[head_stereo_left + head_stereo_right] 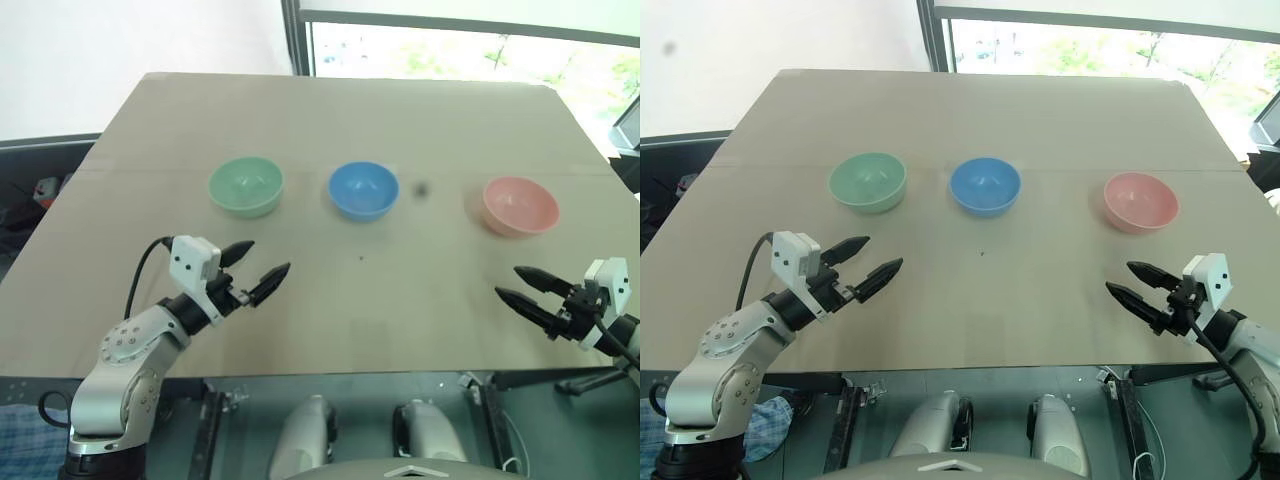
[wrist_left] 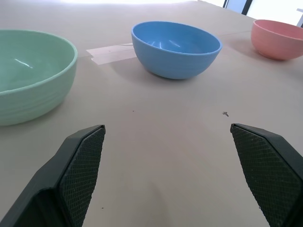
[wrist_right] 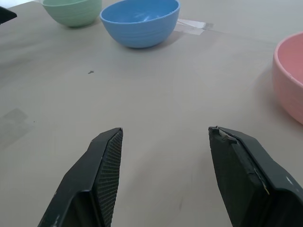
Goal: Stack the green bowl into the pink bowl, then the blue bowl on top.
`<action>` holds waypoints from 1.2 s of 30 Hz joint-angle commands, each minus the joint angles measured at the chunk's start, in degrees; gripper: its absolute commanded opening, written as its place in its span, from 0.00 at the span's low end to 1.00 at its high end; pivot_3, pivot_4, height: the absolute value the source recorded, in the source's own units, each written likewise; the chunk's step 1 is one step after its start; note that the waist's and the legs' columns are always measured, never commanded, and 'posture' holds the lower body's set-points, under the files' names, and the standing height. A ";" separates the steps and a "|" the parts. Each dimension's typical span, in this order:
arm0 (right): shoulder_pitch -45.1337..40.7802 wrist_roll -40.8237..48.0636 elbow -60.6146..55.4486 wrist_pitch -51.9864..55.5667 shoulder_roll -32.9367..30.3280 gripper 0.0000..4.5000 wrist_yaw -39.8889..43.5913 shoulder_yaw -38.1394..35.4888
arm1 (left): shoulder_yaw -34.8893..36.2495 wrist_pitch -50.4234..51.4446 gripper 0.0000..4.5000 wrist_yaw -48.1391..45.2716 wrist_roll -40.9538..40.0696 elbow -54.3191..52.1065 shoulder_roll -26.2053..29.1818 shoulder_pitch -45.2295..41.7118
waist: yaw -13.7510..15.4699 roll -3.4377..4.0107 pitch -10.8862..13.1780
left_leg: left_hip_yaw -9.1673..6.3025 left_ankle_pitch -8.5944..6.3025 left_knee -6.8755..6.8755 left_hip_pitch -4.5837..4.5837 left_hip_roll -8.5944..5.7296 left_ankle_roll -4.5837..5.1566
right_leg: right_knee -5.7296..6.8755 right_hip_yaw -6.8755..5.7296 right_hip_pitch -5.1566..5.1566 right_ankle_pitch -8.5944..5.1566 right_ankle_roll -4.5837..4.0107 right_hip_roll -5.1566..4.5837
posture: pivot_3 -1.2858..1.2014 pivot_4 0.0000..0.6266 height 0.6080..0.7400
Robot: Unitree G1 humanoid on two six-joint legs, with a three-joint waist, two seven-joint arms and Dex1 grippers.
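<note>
Left eye view: nearest the camera, over the front part of the table, the two arms reach in from either side. The left gripper hangs above the bare tabletop on the left, its two black fingers spread wide apart with nothing between them, pointing inward toward the middle of the table. The right gripper hangs at the right edge, also parted and empty, its fingers pointing inward toward the left. In the left wrist view the textured pads stand far apart over plain tabletop, and in the right wrist view the fingers are likewise apart with only table between them. Farther back, three bowls sit upright in a row across the table, each apart from its neighbours and none stacked. The green bowl is on the left, beyond the left gripper. The blue bowl is in the middle, near the green one. The pink bowl is on the right, beyond the right gripper and set further from the blue than the green is. A strip of tape lies flat on the table behind and between the green and blue bowls. Beyond the far table edge a bright window shows greenery
</note>
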 commanded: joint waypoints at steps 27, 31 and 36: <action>-5.09 -4.30 0.80 -2.05 -2.26 0.67 -2.97 2.38 | -2.01 -3.84 1.00 -5.43 -4.65 -0.20 -0.01 -3.43 | -0.05 0.02 0.01 | 0.05 0.01 0.00 0.01 -0.02 -0.01 | 0.00 -0.05 0.00 0.00 0.01 0.01 | 0.52 0.24 1.00; -9.80 -7.62 1.06 1.53 -6.99 0.67 -4.60 4.14 | -2.48 -3.91 1.00 -7.79 -7.87 -0.52 -0.62 -5.31 | -0.09 0.02 0.01 | 0.09 0.01 0.01 0.04 -0.02 -0.02 | 0.01 -0.06 0.00 0.00 0.00 0.01 | 0.52 0.24 1.00; -17.49 -12.58 3.12 3.92 -11.63 0.67 -6.74 7.23 | -3.76 -3.27 1.00 -8.79 -10.21 -0.65 -1.33 -7.89 | -0.01 0.03 0.01 | 0.05 0.02 0.01 -0.02 -0.04 -0.02 | 0.00 -0.12 -0.01 0.01 0.01 0.22 | 0.52 0.24 1.00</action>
